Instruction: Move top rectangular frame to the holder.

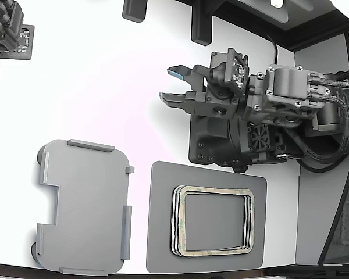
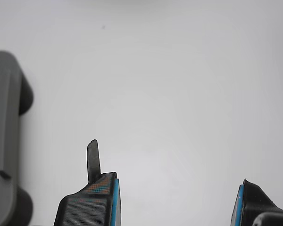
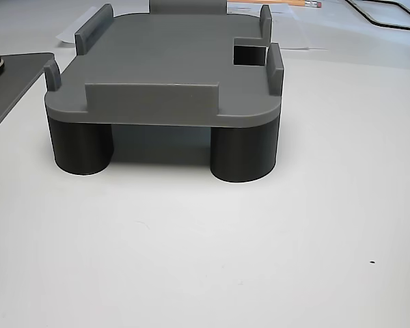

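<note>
The gripper [image 1: 173,85] hangs over bare white bench [image 1: 104,87], its 2 blue-padded fingers [image 2: 114,202] spread apart and holding nothing. The wrist view shows only empty bench between them, with an edge of the holder [image 2: 4,141] off to one side.

The top rectangular frame [image 1: 214,192] lies on a small stack of like frames [image 1: 175,224] on the dark grey mat [image 1: 163,232], below the gripper in the exterior view and apart from it. It looks thin, light and fairly stiff, perhaps prone to flex or to drag the frame beneath along. A pinch across 1 narrow side bar, through the open centre, seems the likeliest hold.

The holder [image 1: 87,209], at the exterior view's left just beside the mat, stands on dark round legs [image 3: 242,154], and its railed top is empty.
</note>
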